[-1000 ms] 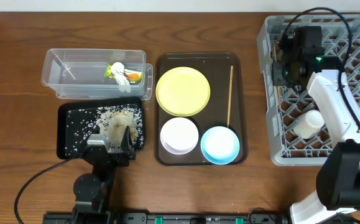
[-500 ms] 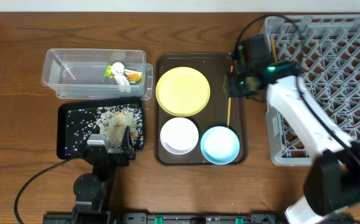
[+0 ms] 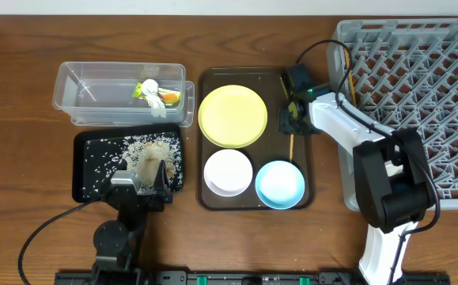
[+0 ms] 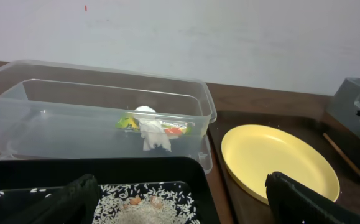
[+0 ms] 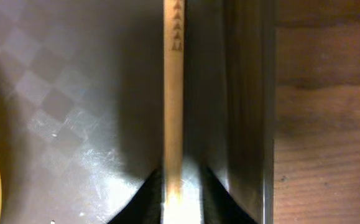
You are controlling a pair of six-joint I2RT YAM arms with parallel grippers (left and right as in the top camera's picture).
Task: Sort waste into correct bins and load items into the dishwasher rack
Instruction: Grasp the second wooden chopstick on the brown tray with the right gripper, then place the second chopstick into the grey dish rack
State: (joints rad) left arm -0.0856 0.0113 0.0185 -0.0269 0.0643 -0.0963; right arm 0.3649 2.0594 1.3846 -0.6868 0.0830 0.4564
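One wooden chopstick (image 3: 290, 148) lies along the right side of the dark brown serving tray (image 3: 276, 146). My right gripper (image 3: 293, 120) is low over it. In the right wrist view its fingers (image 5: 181, 178) straddle the chopstick (image 5: 173, 93), with a small gap on the right side. A thin tan stick (image 3: 347, 79) lies in the grey rack (image 3: 418, 63) near its left wall. The yellow plate (image 3: 232, 116), white bowl (image 3: 228, 172) and light blue bowl (image 3: 280, 184) sit on the brown tray. My left gripper (image 3: 140, 184) is open and empty over the black tray (image 3: 82, 186). The small white cup is hidden.
The clear tub (image 3: 94, 91) holds the green wrapper (image 3: 169, 98) and white tissue (image 3: 151, 89). Rice scraps (image 3: 145, 150) lie in the black tray. The left wrist view shows the tub (image 4: 74, 106), the rice (image 4: 148, 208) and the plate (image 4: 279, 162). My right arm crosses the rack's left wall.
My right arm swung left from over the rack to the brown tray and came down onto the chopstick. The left arm has not moved.
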